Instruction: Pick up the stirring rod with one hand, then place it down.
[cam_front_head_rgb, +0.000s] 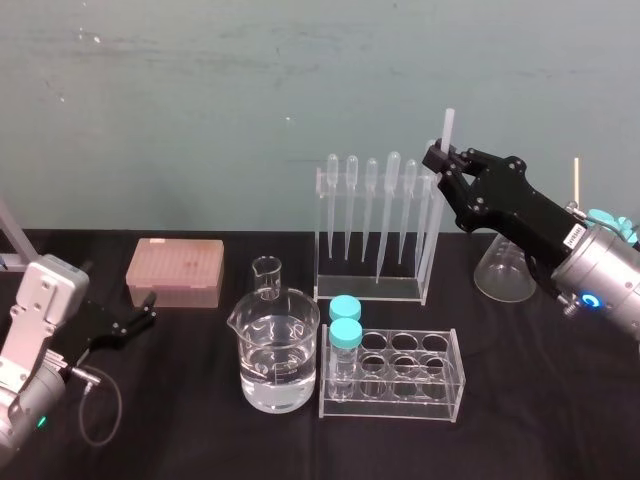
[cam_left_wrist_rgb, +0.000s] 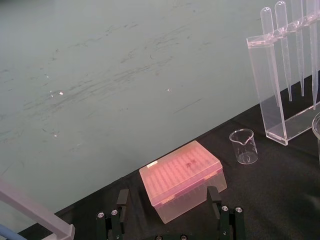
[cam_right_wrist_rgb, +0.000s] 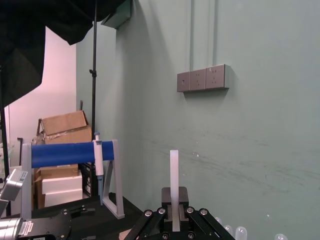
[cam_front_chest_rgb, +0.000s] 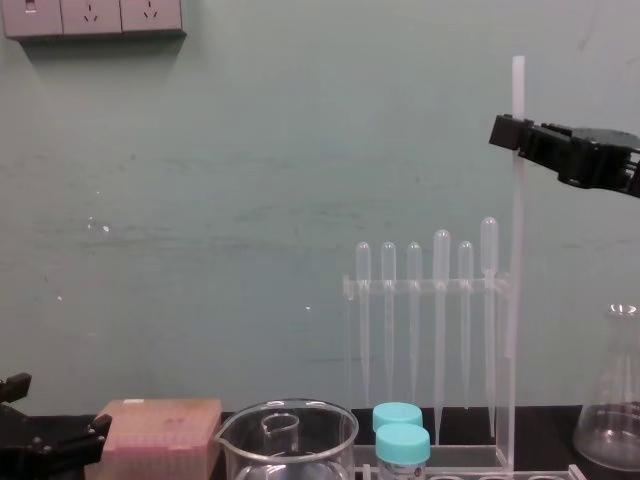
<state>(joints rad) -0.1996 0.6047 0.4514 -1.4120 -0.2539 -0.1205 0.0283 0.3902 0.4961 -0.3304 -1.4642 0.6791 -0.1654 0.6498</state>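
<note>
Holding the stirring rod upright beside the pipette rack

The stirring rod (cam_front_chest_rgb: 517, 300), long, thin and translucent white, is seen standing vertically at the right end of the pipette rack (cam_front_head_rgb: 372, 230). It is pinched close to its upper end by the right tool (cam_front_chest_rgb: 508, 133), whose narrow black jaws are shut flat against it, so that a short length sticks up above them. The high grip is judged to let the rod hang plumb and to keep the arm clear of the glassware below. The rod's lower end hangs about halfway down the rack. It does not touch the black desk (cam_front_head_rgb: 560, 400).

Bulb-topped pipettes (cam_front_head_rgb: 371, 205) hang in a row in the rack, just beside the rod, so any sideways move is judged to risk a knock. A conical flask (cam_front_head_rgb: 503, 265) stands behind the right arm. Nearer the robot, a large beaker (cam_front_head_rgb: 275, 350) holding clear liquid is set beside a tube rack (cam_front_head_rgb: 400, 375) with two blue-capped tubes. A small beaker (cam_left_wrist_rgb: 243, 146) stands behind the large one.

The left tool (cam_front_head_rgb: 140, 312) is parked low at the desk's left side, its jaws spread wide and empty, pointed toward a pink tip box (cam_left_wrist_rgb: 182, 177). The pick-up is judged done or nearly done, and the setting down is not yet done.
</note>
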